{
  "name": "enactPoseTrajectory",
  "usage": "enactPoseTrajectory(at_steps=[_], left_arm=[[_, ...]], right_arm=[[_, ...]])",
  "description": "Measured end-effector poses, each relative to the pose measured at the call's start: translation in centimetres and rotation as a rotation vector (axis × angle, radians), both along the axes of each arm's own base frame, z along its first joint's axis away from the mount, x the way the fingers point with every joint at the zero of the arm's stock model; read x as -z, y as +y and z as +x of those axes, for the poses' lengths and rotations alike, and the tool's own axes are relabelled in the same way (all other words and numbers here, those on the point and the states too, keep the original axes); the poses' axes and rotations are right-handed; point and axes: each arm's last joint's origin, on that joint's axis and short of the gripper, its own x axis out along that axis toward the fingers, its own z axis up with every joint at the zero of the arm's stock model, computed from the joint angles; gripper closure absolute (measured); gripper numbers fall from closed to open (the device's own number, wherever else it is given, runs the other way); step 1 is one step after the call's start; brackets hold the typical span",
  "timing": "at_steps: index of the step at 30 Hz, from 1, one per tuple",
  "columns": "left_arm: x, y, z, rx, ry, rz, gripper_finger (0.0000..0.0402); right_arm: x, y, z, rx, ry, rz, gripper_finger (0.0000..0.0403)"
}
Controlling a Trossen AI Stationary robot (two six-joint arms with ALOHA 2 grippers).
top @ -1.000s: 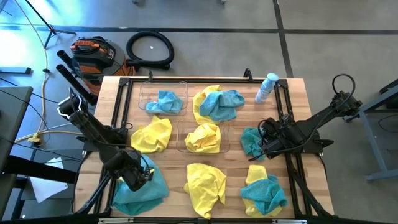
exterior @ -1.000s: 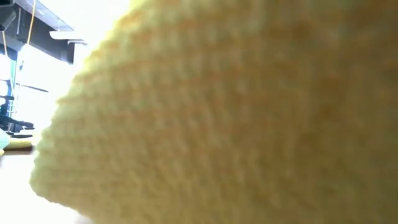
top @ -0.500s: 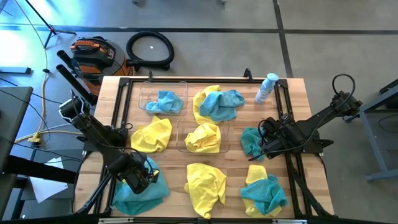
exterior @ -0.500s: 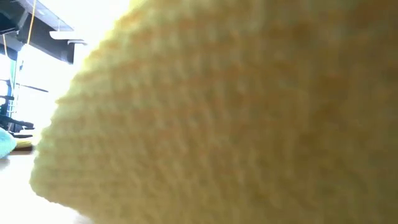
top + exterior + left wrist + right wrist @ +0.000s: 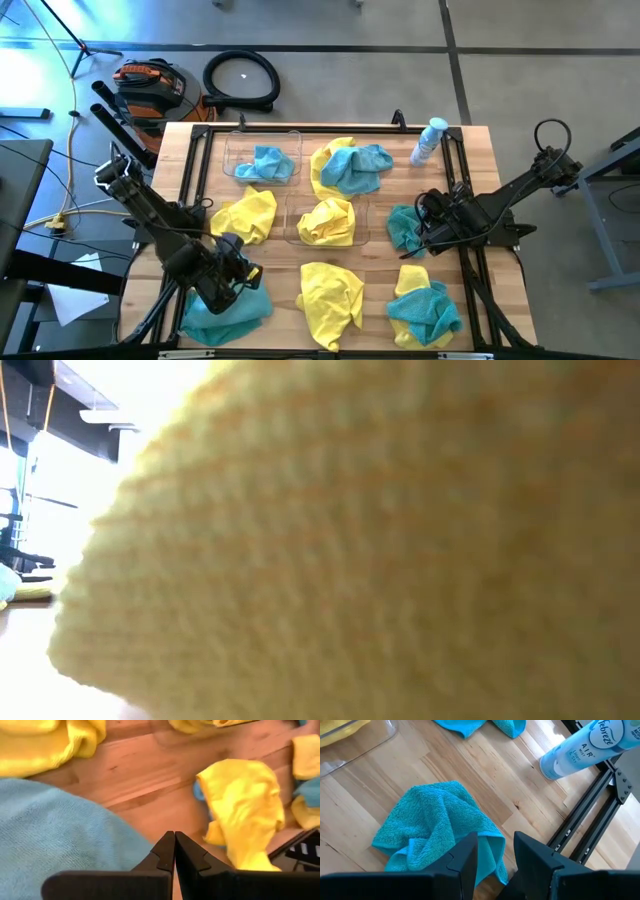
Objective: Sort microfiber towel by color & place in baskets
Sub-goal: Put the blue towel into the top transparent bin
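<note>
Yellow and teal towels lie scattered on the wooden table point(image 5: 380, 268). A clear basket point(image 5: 262, 160) at the far left holds a teal towel, and a middle basket point(image 5: 328, 222) holds a yellow one. My left gripper point(image 5: 237, 270) point(image 5: 174, 840) is shut above the right edge of a teal towel point(image 5: 225, 303) point(image 5: 55, 830) near the table's near left corner. My right gripper point(image 5: 420, 235) point(image 5: 495, 851) is open over a crumpled teal towel point(image 5: 404, 228) point(image 5: 435, 822) on the right side. A yellow towel point(image 5: 350, 550) fills the low view. My right gripper comes slanting down at the teal towel's edge point(image 5: 492, 837), its fingers open. Whether the fingers touch the cloth cannot be told. The towel lies crumpled on the table.
A spray bottle point(image 5: 430, 140) point(image 5: 585, 747) lies at the far right corner. A yellow-and-teal heap point(image 5: 350, 168) sits at the far middle, and yellow towels point(image 5: 246, 218) point(image 5: 332, 295) and a mixed heap point(image 5: 425, 308) lie nearer. Black rails point(image 5: 470, 200) run along the table's sides.
My left gripper has shifted a little toward the table's right and far edge above the near-left teal towel. The right arm has kept still.
</note>
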Motion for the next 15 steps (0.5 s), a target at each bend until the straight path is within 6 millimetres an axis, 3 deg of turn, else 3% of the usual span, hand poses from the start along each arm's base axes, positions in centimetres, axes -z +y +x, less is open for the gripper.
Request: enactPoseTrajectory(at_steps=[5, 9, 15], left_arm=[[-0.6, 0.1, 0.0, 0.017, 0.078, -0.061, 0.0401], [0.2, 0.1, -0.1, -0.029, 0.118, -0.091, 0.0396], [1.3, 0.2, -0.6, -0.056, 0.210, -0.150, 0.0346]], right_arm=[[0.0, 0.0, 0.0, -0.001, -0.001, -0.001, 0.0281], [0.0, 0.0, 0.0, -0.001, -0.007, -0.011, 0.0281], [0.0, 0.0, 0.1, -0.001, -0.021, -0.003, 0.0281]])
